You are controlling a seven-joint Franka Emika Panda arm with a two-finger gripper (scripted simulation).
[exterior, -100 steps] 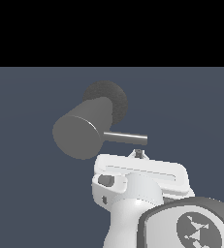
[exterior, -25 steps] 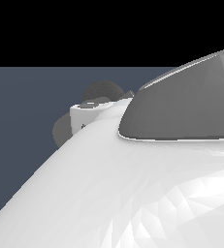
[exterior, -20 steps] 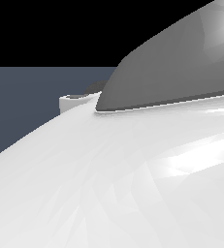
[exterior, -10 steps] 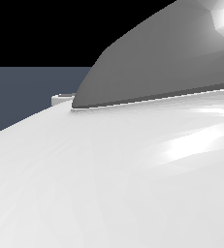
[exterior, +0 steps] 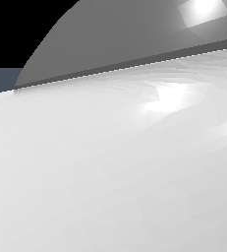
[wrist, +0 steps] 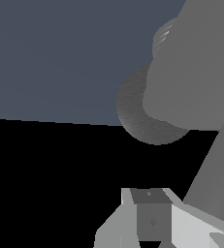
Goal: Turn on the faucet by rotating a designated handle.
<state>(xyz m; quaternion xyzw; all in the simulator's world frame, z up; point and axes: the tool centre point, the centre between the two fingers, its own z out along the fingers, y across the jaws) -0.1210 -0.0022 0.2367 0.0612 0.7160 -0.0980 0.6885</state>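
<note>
While the arm's white shell [exterior: 110,172] fills the exterior view, the faucet [wrist: 191,68] shows matte grey cylinder, dark rough base; pincer [wrist: 150,218] opening cannot be told.

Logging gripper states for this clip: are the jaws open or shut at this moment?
Cannot tell. The arm fills the exterior view, and the wrist view shows only one finger near the faucet.

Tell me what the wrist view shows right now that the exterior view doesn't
Only the wrist view shows the faucet: its thick grey cylinder close up, with the dark rough round base behind it. It also shows a pincer finger. I cannot pick out the handle there, nor tell whether the pincer is open.

Only the exterior view shows the arm's white shell and grey cap filling the picture and hiding the faucet.

Both share the slate-blue ground and black backdrop.
</note>
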